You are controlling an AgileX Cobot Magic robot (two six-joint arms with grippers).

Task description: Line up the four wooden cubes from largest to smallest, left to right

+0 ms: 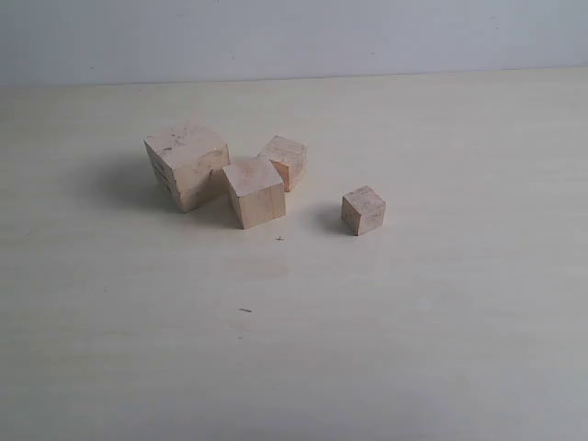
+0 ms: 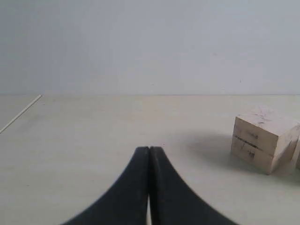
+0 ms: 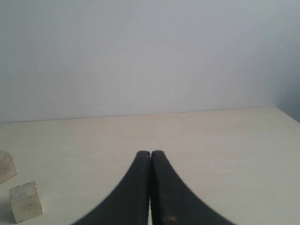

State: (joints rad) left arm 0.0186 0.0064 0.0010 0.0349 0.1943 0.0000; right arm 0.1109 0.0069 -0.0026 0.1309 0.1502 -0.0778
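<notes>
- Sitting corner-on toward the near edge: largest cube [image 1: 186,163], second cube [image 1: 254,191], third cube [image 1: 284,161].
- Standing apart, right: smallest cube [image 1: 363,210].
- Pressing closed, empty: left gripper [image 2: 149,154], right gripper [image 3: 150,158].

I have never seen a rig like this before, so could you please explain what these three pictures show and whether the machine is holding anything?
This is a robot with two arms, each ending in a gripper. One picture comes from a camera off the arms and shows a pale table with four wooden cubes: the largest cube, a mid-sized cube close beside it, a smaller cube just behind, and the smallest cube standing apart. The other two pictures come from cameras on the wrists. Each shows black fingers pressed together: the left gripper and the right gripper are both shut and hold nothing.
</notes>
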